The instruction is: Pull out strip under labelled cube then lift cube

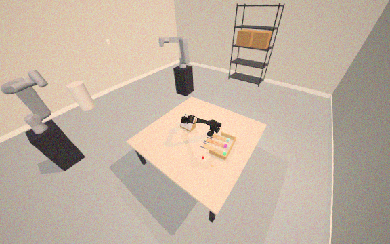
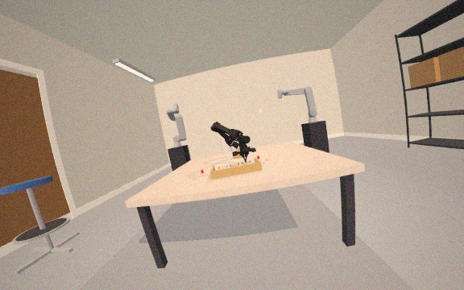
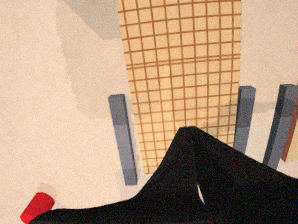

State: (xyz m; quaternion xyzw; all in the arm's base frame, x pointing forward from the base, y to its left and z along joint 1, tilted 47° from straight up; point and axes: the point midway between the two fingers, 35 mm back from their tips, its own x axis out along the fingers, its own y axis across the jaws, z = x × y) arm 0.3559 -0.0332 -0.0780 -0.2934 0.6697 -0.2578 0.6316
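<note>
My gripper (image 1: 210, 134) (image 2: 246, 161) (image 3: 186, 133) is shut and empty, pointing down. In the wrist view its tips overlap the near part of a tan strip with a brown grid (image 3: 180, 45); whether they touch it I cannot tell. Part of a second, reddish-brown-edged strip (image 3: 292, 140) shows at the right edge. In the top view, three strips run into a wooden tray (image 1: 219, 155) (image 2: 237, 170). A cyan cube (image 1: 227, 139), a magenta cube (image 1: 225, 146) and a green cube (image 1: 224, 154) are at their far ends. No label on any cube can be made out.
Blue-grey bars (image 3: 122, 140) (image 3: 245, 117) (image 3: 279, 125) stand beside the strips. A red cylinder (image 3: 39, 206) lies left of the gripper in the wrist view. Another small red object (image 1: 202, 157) (image 2: 202, 171) is on the table (image 1: 168, 149) outside the tray.
</note>
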